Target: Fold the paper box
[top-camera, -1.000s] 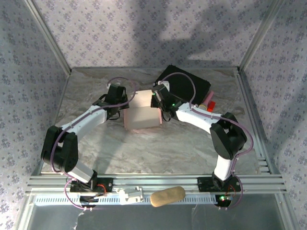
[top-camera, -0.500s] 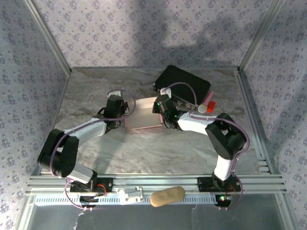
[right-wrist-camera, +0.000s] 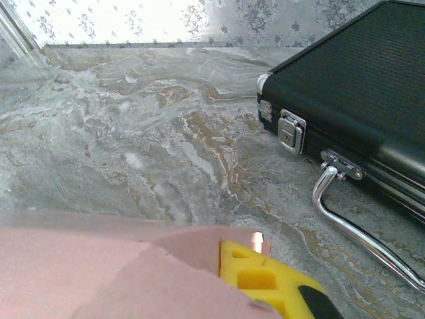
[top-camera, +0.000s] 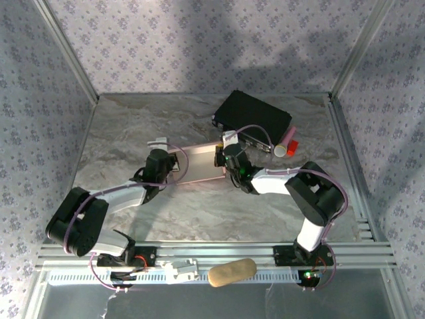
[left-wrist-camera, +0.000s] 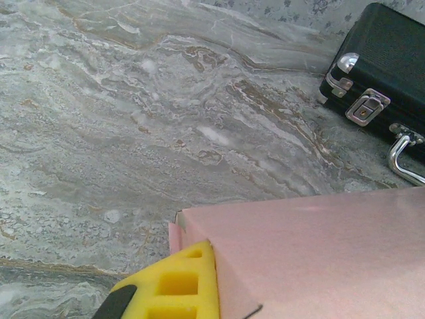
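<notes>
The pale pink paper box (top-camera: 199, 164) is tilted above the marble table, held between my two grippers. My left gripper (top-camera: 174, 166) is shut on the box's left end. In the left wrist view, one yellow finger (left-wrist-camera: 174, 287) presses against the box's (left-wrist-camera: 312, 252) corner edge, and the other finger is hidden by the cardboard. My right gripper (top-camera: 221, 158) is shut on the right end. In the right wrist view, a yellow finger (right-wrist-camera: 265, 279) sits against a pink flap of the box (right-wrist-camera: 99, 272).
A black hard case (top-camera: 254, 118) with metal latches and a handle lies just behind the box on the right, close to the right gripper. A pink tube and a red object lie beside it. A tan oblong object (top-camera: 232, 272) rests on the front rail. Patterned walls enclose the table.
The box was held up, showing a tall face. Both grippers have since lowered it and tipped it down towards the table, with the arms stretched lower.
</notes>
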You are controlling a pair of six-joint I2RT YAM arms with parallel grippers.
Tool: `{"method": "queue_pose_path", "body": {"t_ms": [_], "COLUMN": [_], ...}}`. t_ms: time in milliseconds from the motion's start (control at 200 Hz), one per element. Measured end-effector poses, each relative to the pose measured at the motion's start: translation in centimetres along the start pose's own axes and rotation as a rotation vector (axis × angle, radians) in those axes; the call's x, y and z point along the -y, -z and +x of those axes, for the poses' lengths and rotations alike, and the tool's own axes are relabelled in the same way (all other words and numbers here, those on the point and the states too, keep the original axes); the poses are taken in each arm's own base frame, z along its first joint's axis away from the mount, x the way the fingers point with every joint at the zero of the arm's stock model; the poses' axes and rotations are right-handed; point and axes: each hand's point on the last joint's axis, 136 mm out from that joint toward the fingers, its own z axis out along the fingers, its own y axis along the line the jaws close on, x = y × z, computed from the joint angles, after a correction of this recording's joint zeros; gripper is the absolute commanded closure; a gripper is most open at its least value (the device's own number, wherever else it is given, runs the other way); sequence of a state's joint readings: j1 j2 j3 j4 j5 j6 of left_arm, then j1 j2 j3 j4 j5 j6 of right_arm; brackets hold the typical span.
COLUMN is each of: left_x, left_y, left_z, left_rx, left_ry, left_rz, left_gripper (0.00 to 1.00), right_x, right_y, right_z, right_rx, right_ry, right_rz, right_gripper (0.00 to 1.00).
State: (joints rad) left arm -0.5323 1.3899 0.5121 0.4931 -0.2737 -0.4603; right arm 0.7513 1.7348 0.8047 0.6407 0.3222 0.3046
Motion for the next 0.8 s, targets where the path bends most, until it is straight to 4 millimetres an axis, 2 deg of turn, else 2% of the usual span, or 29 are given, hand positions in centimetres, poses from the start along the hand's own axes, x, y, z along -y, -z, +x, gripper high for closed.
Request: {"method": "queue_pose_path", "body": {"t_ms": [175,525,800], "left_x": [0.4,1.1,1.9], "left_y": [0.5,1.6,2.2], "left_z": [0.5,1.4,2.1], "left_rx": [0.008,0.005,0.012], "left_ry": [-0.017,-0.057,-0.093], "left_rz": [-0.012,-0.057,-0.072], "left_gripper": [1.0,1.0,1.0], "right_x": [0.2,0.8,1.4], "right_y": [0.4,1.4,2.4], "right_z": [0.1,1.6,1.8], "right_rx": [-0.001,-0.028,-0.041], "right_ry": [0.02,0.036,0.032], "right_rz": [0.005,0.02,0.034], "right_gripper": [1.0,1.0,0.98]}}
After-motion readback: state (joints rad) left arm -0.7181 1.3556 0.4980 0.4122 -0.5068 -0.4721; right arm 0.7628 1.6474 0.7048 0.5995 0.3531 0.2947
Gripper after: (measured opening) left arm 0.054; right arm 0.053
